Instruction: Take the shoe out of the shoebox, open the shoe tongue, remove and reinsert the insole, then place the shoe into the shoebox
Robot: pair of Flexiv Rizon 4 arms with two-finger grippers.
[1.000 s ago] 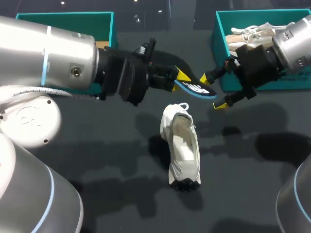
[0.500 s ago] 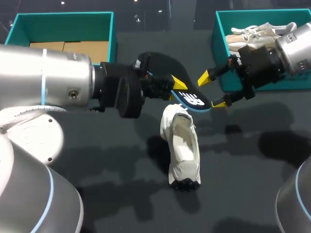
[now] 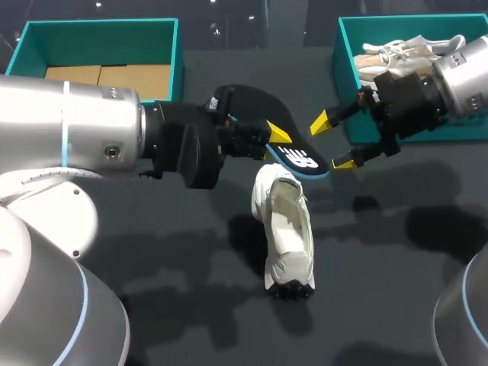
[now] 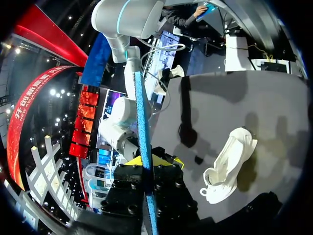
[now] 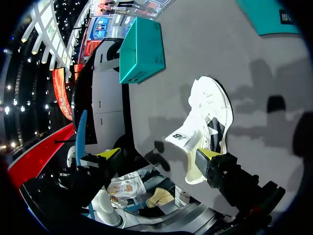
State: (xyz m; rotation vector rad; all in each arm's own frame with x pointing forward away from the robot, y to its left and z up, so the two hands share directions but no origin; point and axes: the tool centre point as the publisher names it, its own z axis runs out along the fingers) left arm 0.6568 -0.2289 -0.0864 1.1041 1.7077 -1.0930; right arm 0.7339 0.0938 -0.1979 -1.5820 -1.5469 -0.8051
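- table (image 3: 381, 305): carries the items below.
- left shoebox (image 3: 107, 24): far left corner.
- right shoebox (image 3: 343, 53): far right corner, with a second shoe (image 3: 396, 52) inside.
- shoe (image 3: 288, 232): middle of the table, heel toward the far edge.
- insole (image 3: 297, 158): over the shoe's heel end, clamped in the left gripper (image 3: 274, 137).
- right gripper (image 3: 332, 142): just right of the insole, before the right shoebox, fingers apart.

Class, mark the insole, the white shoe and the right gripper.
insole (image 3: 300, 159), head view, its printed end.
white shoe (image 3: 288, 229), head view, inside its opening.
right gripper (image 3: 331, 142), head view, midway between its yellow tips.
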